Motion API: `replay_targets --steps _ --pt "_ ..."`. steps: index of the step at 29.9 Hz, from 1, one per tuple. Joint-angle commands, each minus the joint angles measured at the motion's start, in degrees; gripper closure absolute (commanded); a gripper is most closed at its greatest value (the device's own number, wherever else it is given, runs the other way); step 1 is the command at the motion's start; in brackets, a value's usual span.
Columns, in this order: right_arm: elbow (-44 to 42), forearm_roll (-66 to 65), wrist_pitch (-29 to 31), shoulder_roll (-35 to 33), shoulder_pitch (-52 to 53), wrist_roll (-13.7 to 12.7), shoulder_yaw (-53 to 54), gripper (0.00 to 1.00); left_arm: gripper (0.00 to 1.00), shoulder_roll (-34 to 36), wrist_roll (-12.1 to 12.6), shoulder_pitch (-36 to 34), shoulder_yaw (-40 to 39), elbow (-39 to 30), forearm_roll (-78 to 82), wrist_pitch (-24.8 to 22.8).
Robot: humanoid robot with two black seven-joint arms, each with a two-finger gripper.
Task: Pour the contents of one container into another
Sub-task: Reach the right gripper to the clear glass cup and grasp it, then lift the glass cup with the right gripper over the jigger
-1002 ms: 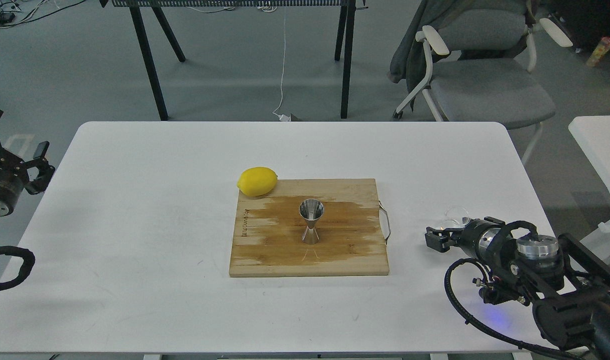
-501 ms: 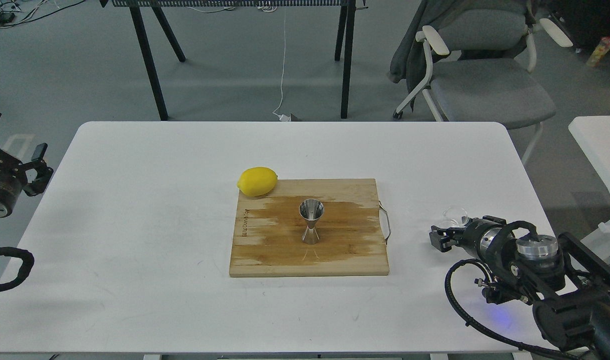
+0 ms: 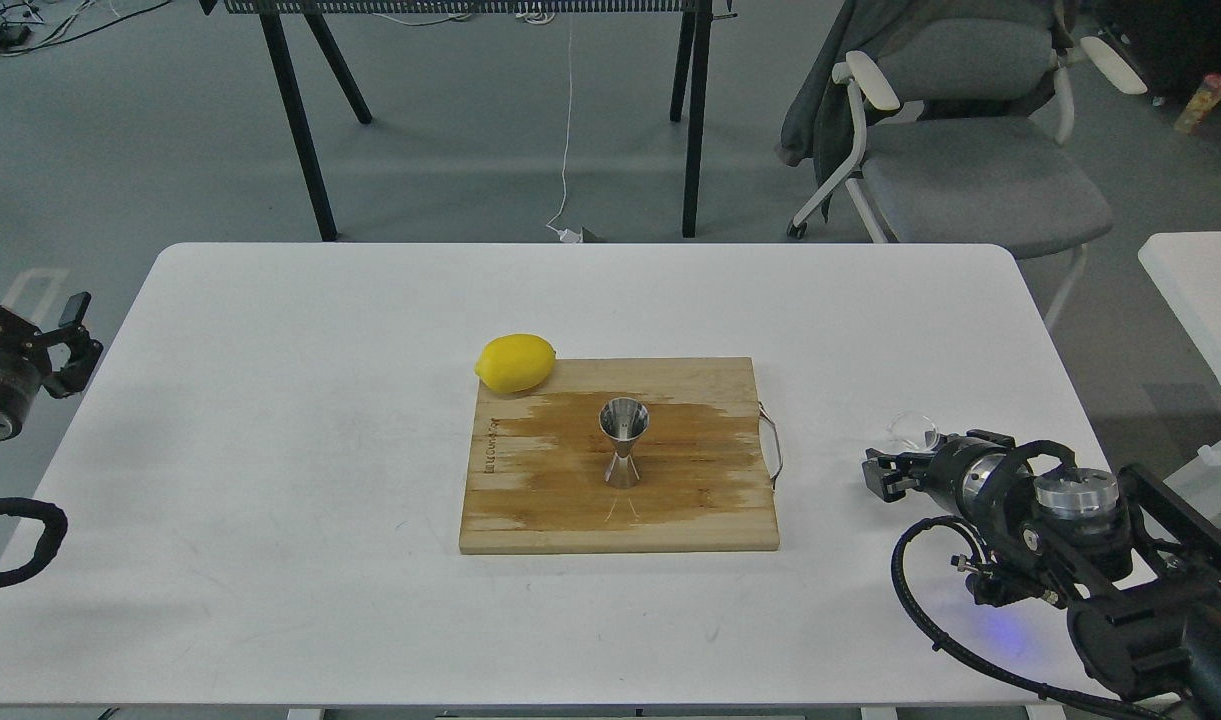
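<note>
Upright, the steel jigger [image 3: 623, 443] stands mid-way on the wooden cutting board [image 3: 530, 510] on the white counter [image 3: 270, 400].
Right gripper [image 3: 882, 472] lies low near the counter's right edge, just beside the clear glass cup [image 3: 913, 431]; whether its jaws are parted cannot be told. Left gripper [image 3: 25, 335] hangs off the left edge, jaws spread, empty. A lemon [image 3: 515, 362] touches the board's far-left corner.

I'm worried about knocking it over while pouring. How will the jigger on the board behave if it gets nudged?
The jigger would probably tip easily: it stands upright on a small foot with a narrow waist and a wide mouth on top. Its polished steel looks slippery, and the board under it shows a dark, possibly wet patch, so it might slide first. Once down, its cone shape would likely roll in a curve.
</note>
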Motion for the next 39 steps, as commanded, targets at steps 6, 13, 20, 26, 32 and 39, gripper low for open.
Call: replay_targets --steps 6,13,20,26,32,39 --pt "0.13 0.0 0.0 0.08 0.0 -0.01 -0.15 0.38 0.06 -0.42 0.0 0.0 0.0 0.41 0.08 0.0" --pt "0.13 0.0 0.0 0.08 0.0 -0.18 -0.24 0.51 0.06 -0.51 0.0 0.0 0.0 0.5 0.26 0.0" --pt "0.39 -0.08 0.0 -0.01 -0.27 -0.27 -0.33 0.53 0.06 -0.77 0.0 0.0 0.0 1.56 0.17 0.0" --pt "1.88 -0.26 0.0 -0.01 -0.35 -0.1 -0.42 0.53 0.06 -0.95 0.0 0.0 0.0 1.65 0.17 0.0" --pt "7.06 -2.45 0.0 -0.8 -0.18 0.08 -0.15 0.54 0.06 -0.95 0.0 0.0 0.08 1.65 0.17 0.0" --pt "19.62 -11.67 0.0 -2.03 0.96 -0.18 -0.33 0.55 0.06 -0.95 0.0 -0.09 0.17 1.65 0.26 0.0"
